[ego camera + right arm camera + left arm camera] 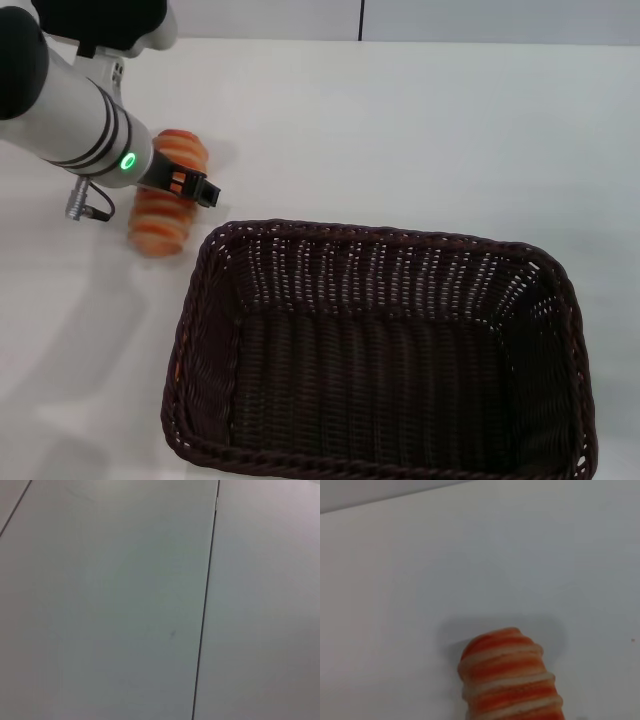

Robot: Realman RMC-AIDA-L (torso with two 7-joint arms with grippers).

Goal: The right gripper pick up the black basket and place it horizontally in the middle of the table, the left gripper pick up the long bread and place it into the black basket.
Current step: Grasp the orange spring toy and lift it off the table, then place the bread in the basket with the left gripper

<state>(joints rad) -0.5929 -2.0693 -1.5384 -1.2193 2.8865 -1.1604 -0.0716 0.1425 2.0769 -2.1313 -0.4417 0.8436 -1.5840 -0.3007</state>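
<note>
Wicker black basket (pixel 385 360) only in head view; left gripper (pixel 180 183) over long bread (pixel 165 205), finger state unclear.

- The left tool (pixel 190 186) covers the middle of the long bread (pixel 160 222); whether its fingers grip cannot be told.
- The black basket (pixel 560 300) is cut off at the head view's lower edge.
- The left wrist view crops the bread's near end.

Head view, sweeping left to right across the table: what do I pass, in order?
Silver-white left arm with green ring light → ridged orange-tan long bread, with the left gripper over it → large dark woven wicker basket.
</note>
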